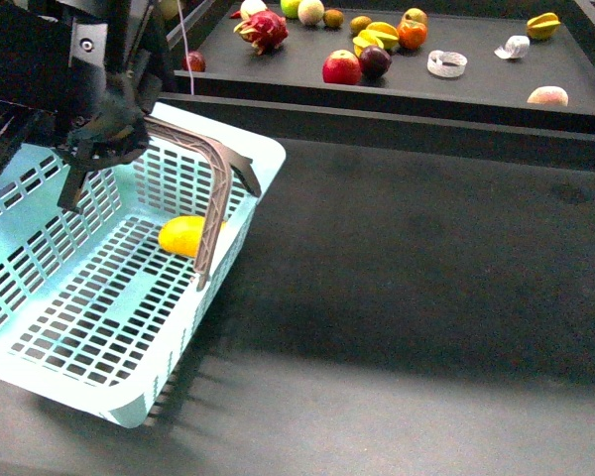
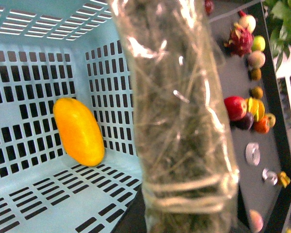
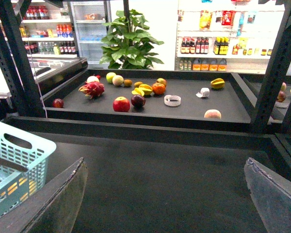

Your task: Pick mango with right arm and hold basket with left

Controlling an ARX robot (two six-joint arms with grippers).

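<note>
Basket: we are seeing the light blue basket (image 1: 99,297) sitting tilted on the dark tabletop (image 1: 407,297) at the left of the front view.
Mango: the mango (image 1: 183,236) is lying inside the basket on its slotted floor, against the far wall; in the left wrist view the mango (image 2: 79,131) is resting in the corner where walls and floor meet.
Left claw: the left claw (image 1: 97,149) is gripping the basket's grey-brown handle (image 1: 210,198), fingers clamped on its top end; the taped handle (image 2: 179,121) is filling the left wrist view.
Right claw: the right claw (image 3: 165,194) is hovering over the bare tabletop, fingers (image 3: 63,204) wide apart, holding nothing, well clear of the basket.
Shelf: we are noting a raised tray (image 1: 476,79) behind, carrying a dragon fruit (image 1: 263,30), a red apple (image 1: 341,67) and a star fruit (image 1: 542,25).
</note>
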